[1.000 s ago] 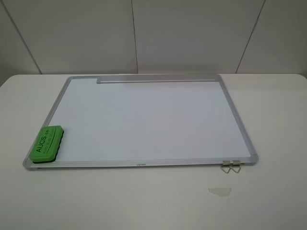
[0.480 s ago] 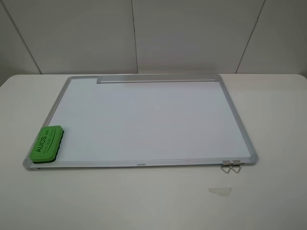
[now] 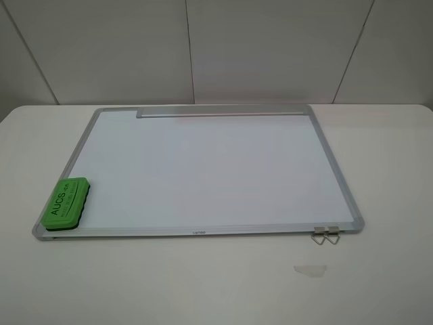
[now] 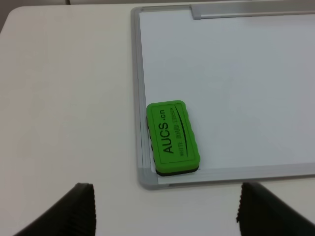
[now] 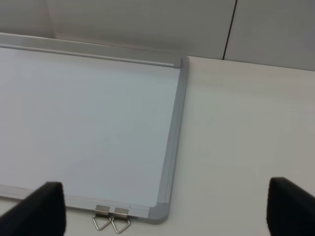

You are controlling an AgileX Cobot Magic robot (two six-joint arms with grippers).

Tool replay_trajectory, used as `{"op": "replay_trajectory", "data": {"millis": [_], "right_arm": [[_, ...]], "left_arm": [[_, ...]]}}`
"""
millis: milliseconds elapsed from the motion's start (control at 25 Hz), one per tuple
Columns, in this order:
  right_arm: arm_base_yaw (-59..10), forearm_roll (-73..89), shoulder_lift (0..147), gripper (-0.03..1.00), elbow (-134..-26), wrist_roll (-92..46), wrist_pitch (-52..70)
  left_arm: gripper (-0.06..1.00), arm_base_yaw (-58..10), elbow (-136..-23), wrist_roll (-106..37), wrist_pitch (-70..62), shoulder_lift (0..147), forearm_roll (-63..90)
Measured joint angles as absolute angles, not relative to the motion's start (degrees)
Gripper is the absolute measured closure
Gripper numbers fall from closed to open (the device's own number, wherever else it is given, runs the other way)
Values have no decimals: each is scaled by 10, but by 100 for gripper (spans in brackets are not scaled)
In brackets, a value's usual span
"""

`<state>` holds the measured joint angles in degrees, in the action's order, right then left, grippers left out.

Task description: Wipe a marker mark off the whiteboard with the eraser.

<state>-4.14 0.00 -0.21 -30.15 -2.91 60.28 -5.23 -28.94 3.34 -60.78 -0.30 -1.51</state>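
White bench [image 3: 216, 284] fills the scene, with pale wall panels behind it. On it lies the whiteboard [image 3: 203, 169], flat, its silver-grey frame all round and a grey tray strip [image 3: 220, 112] along the far edge. No marker mark can be made out on the white surface in any view.

On the board's near left corner sits the green eraser [image 3: 65, 203], lettering up, resting against the left frame rail and just inside the near rail; nothing lies over it or between it and the open board. At the near right corner two metal clips [image 3: 325, 234] hang from the frame onto the bench. Near them, apart from the board, lies a small pale scrap [image 3: 310, 270] on the bench.

The left hand [image 4: 165, 209] hovers above the bare bench just short of the eraser's corner, fingers spread wide and grasping nothing. The right hand [image 5: 165, 211] hangs over the clips' corner, likewise released and empty.
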Motion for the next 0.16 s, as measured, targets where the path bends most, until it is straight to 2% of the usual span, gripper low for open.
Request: {"op": "replay_trajectory", "data": {"millis": [160], "right_arm": [[-41, 0, -2, 15, -301, -29, 603]], "left_arm": [[32, -52, -289, 34, -608, -3, -15]]}}
